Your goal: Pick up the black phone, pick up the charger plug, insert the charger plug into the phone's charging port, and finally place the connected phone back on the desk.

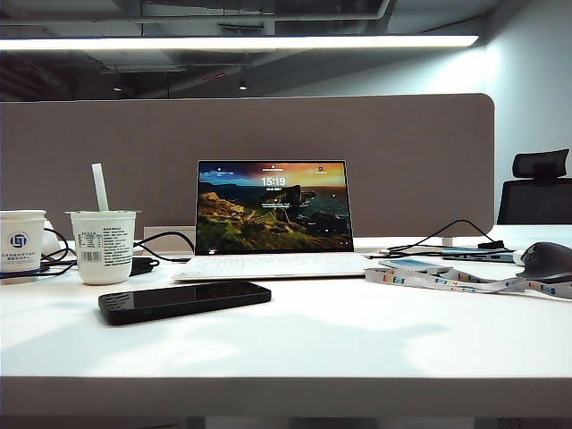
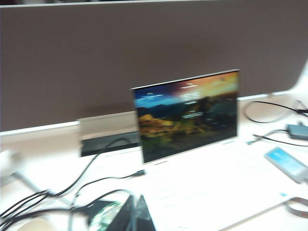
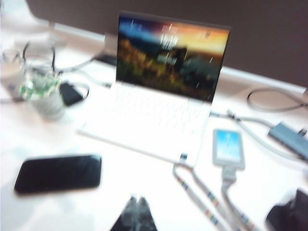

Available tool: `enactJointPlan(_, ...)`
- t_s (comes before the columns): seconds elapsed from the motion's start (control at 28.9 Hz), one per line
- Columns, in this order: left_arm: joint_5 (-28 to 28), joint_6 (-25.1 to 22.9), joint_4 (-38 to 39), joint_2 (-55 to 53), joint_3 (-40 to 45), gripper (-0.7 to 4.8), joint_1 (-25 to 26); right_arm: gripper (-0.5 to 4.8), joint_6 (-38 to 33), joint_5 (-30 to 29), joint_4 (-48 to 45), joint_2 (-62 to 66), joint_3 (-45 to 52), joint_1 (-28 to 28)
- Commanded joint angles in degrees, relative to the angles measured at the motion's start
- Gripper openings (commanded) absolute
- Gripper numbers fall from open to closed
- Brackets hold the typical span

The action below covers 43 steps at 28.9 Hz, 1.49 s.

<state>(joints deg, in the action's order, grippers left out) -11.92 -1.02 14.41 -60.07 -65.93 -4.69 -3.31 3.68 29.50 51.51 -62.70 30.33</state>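
The black phone (image 1: 183, 302) lies flat on the white desk (image 1: 357, 349) in front of the open laptop (image 1: 273, 210). It also shows in the right wrist view as the phone (image 3: 58, 172), a little apart from my right gripper (image 3: 137, 198), which is shut and empty above bare desk. The charger plug (image 1: 386, 254) lies at the end of a thin black cable beside the laptop's left edge; the plug (image 2: 250, 142) (image 3: 230, 114) is blurred in both wrist views. My left gripper (image 2: 136, 198) is shut and empty, above the cables left of the laptop. Neither arm shows in the exterior view.
A yogurt cup with a straw (image 1: 104, 246), a paper cup (image 1: 20, 241) and a black power brick (image 1: 143, 265) stand at the left. A hub (image 1: 478, 255), a badge card (image 1: 420, 265) on a lanyard (image 1: 465, 283) and a mouse (image 1: 547, 261) lie at the right. The fabric partition (image 1: 402, 152) closes the back.
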Motion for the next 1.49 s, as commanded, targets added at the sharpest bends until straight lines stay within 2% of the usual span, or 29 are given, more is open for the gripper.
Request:
enactJointPlan(0.03,-4.7,-0.9,-0.3,-2.1,-1.3,-0.06,-1.7,-0.03,-3.3,0.0,3.3,1.0,-0.4,3.0)
enactJointPlan(0.17,-10.9,-0.7,0.2,-5.4,-1.3,-0.06,-1.8,-0.03,-4.6,-4.3,3.9,2.8,-0.2,4.0)
enactJointPlan(0.28,-15.6,-0.7,1.5,-8.0,-1.3,-0.06,-1.8,-0.03,-4.7,-11.1,3.3,4.9,-0.2,4.0)
enactJointPlan(0.48,-18.9,-2.0,4.5,-14.6,-1.3,-0.04,-2.3,-0.02,-4.6,-22.1,1.5,11.9,-0.2,3.9)
enactJointPlan(0.55,-19.0,-2.0,5.4,-16.9,-1.3,0.31,-2.6,-0.02,-4.6,-23.0,0.8,14.6,-0.2,3.9)
enactJointPlan(0.76,-19.0,-2.1,6.1,-23.9,-1.3,2.44,-4.2,-0.02,-4.7,-23.3,-5.4,22.8,-0.2,3.8)
enactJointPlan(0.83,-18.8,-2.4,6.2,-25.7,-1.3,2.52,-4.8,-0.02,-4.7,-23.4,-7.8,25.1,-0.2,3.8)
enactJointPlan(0.97,-17.9,-6.9,5.6,-29.2,-1.3,2.53,-7.2,-0.02,-10.2,-26.1,-12.5,30.3,-0.2,4.0)
enactJointPlan(1.04,-15.9,-7.1,4.8,-30.6,-1.3,2.86,-8.4,-0.02,-11.5,-28.1,-14.4,32.5,-0.2,4.0)
enactJointPlan(1.14,-14.3,-7.2,5.5,-32.6,-1.2,3.41,-9.9,-0.02,-11.7,-27.9,-16.7,34.2,-0.2,4.0)
enactJointPlan(1.31,-13.2,-10.1,5.2,-35.3,-1.2,3.43,-10.8,-0.02,-11.5,-25.6,-19.9,36.0,-0.2,3.9)
enactJointPlan(1.49,-11.5,-10.6,3.9,-38.2,-1.2,3.43,-10.8,-0.02,-11.5,-25.2,-19.9,38.9,-0.2,3.7)
